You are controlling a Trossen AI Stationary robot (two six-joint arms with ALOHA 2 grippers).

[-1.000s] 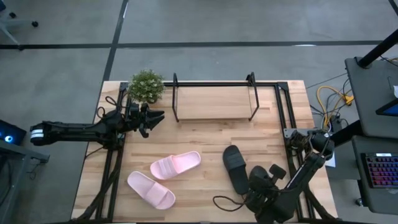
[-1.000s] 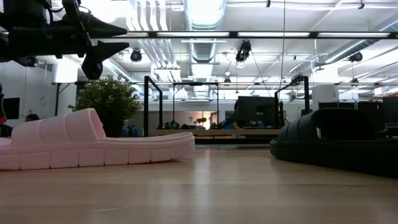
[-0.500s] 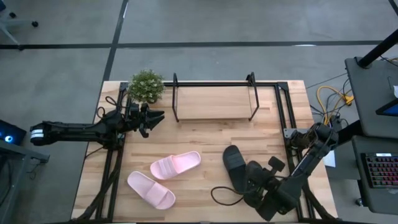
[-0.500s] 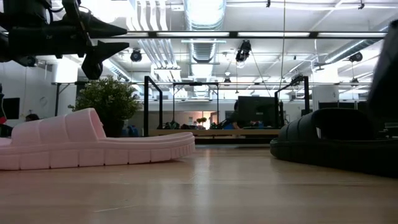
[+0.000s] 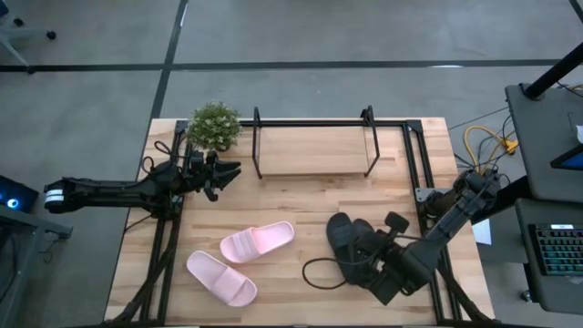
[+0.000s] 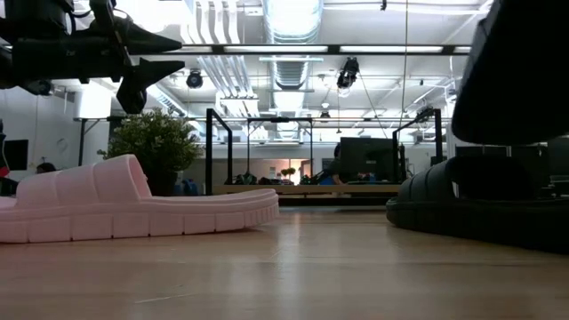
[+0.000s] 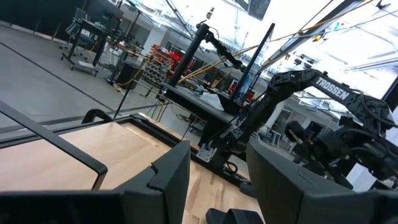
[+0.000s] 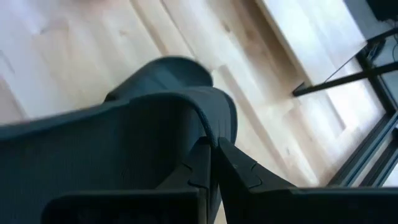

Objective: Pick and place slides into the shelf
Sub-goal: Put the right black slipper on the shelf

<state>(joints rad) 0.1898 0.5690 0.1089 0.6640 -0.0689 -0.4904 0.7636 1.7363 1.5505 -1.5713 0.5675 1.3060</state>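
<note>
Toward the surface's near edge lay two pale pink slides [image 5: 240, 261] untouched, with a black slide [image 5: 343, 244] right of them under the right gripper [image 5: 357, 252], jaws pinched shut on a second black slide held above the table. Farther back hovered the left gripper [image 5: 228, 170], jaws partly parted and holding nothing, by the left edge. By the far edge stood the shelf [image 5: 314, 149] with nothing on its board, so no slide placed yet.

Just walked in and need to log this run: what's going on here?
A two-armed robot is putting slides on the shelf, which holds none yet. The right gripper holds a black slide up above another near the table's front right. The two pink slides lie at front centre. The left gripper, partly open and holding nothing, waits beside the plant.
</note>
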